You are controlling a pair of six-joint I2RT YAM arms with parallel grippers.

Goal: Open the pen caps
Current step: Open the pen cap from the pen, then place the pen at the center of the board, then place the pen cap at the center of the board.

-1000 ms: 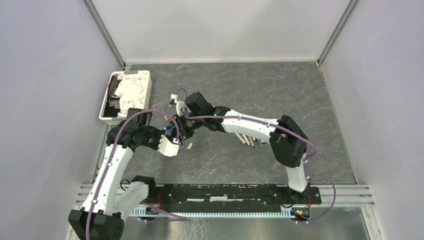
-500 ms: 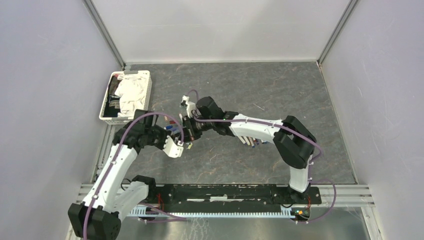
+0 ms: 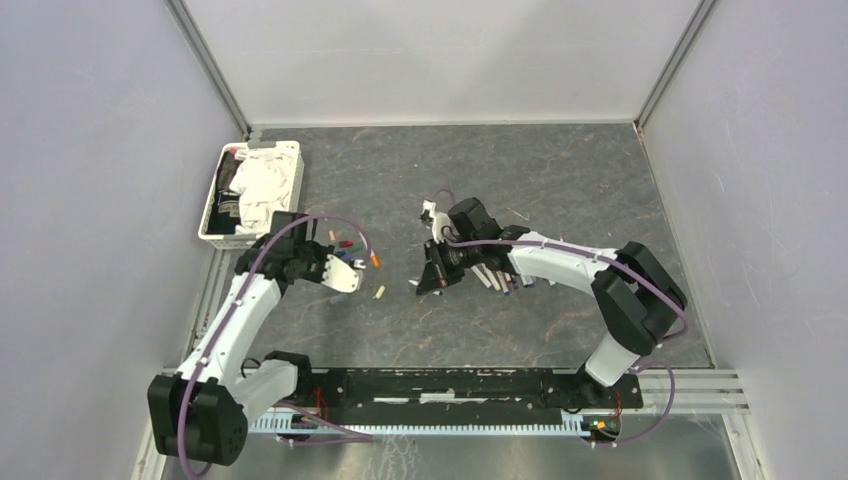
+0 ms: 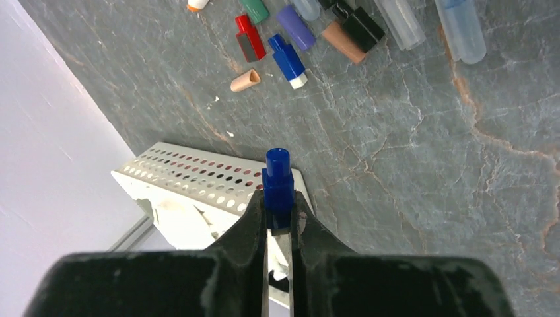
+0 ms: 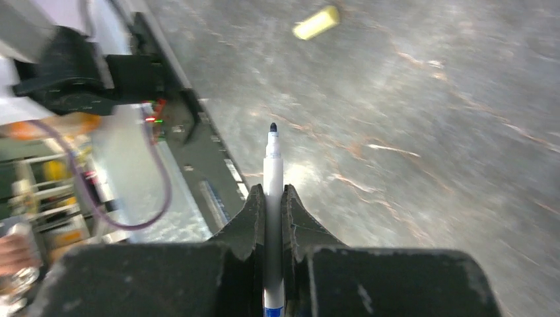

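Starting at the left gripper, a dark blue pen cap is found clenched between the jaws, its long axis in line with the fingers and its narrower end projecting forward. The right gripper is clenched on a white pen barrel whose bare tip points outward. Cap and barrel are held well apart, so this cap is judged already off. The loose pen caps are grouped on the table near the white tray, on its side toward the table's middle. They lie ahead of the held cap and nearer the left arm, so release there is judged easiest.
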